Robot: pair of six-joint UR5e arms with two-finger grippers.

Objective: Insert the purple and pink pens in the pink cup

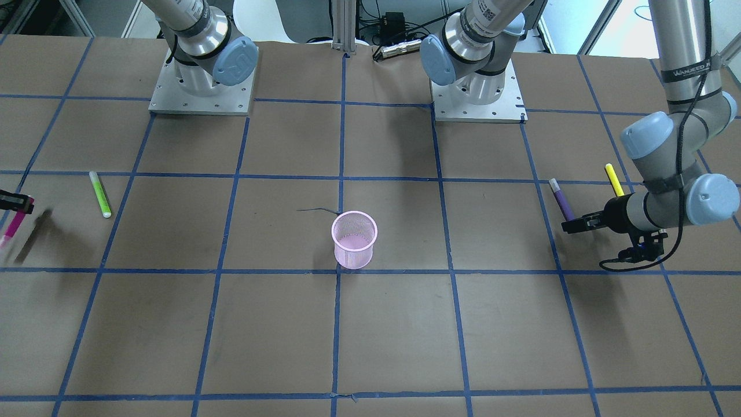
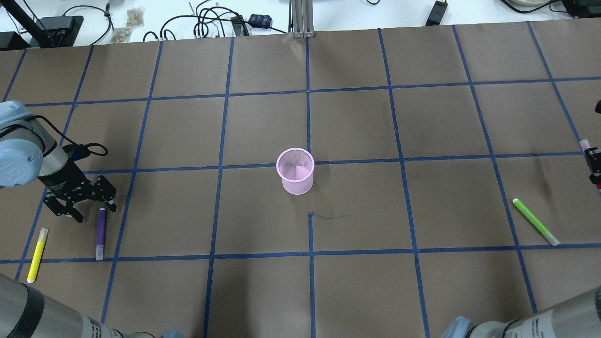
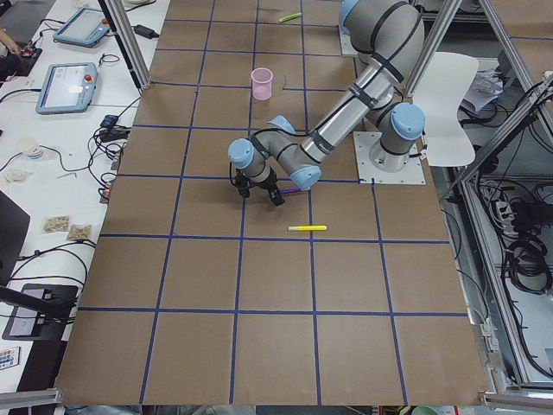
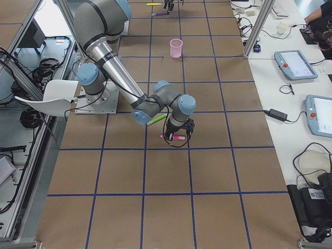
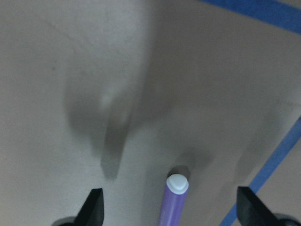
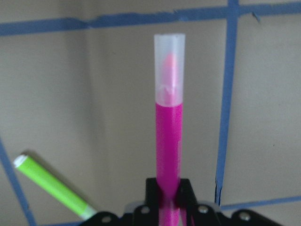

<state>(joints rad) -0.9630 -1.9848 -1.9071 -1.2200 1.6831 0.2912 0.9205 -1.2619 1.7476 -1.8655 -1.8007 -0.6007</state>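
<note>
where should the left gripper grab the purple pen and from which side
Take the purple pen at the middle of its barrel, from straight above, fingers closing across its narrow width. It lies flat on the table, so only its top and long sides are free. The left gripper hangs open over one end, so it would likely need to shift along the barrel.

Leftover stuff on the taped-up table

Brown paper table [image 2: 357, 291] with a blue tape grid [image 2: 308, 122]. A yellow highlighter [image 2: 36, 255] lies flat near one end and a green highlighter [image 2: 535, 222] lies flat near the other, well apart. Off the table there's a white chair [image 3: 449, 108], a teach pendant [image 3: 65, 86] on the side bench, and loose cables [image 2: 206, 23] past the far edge.
</note>
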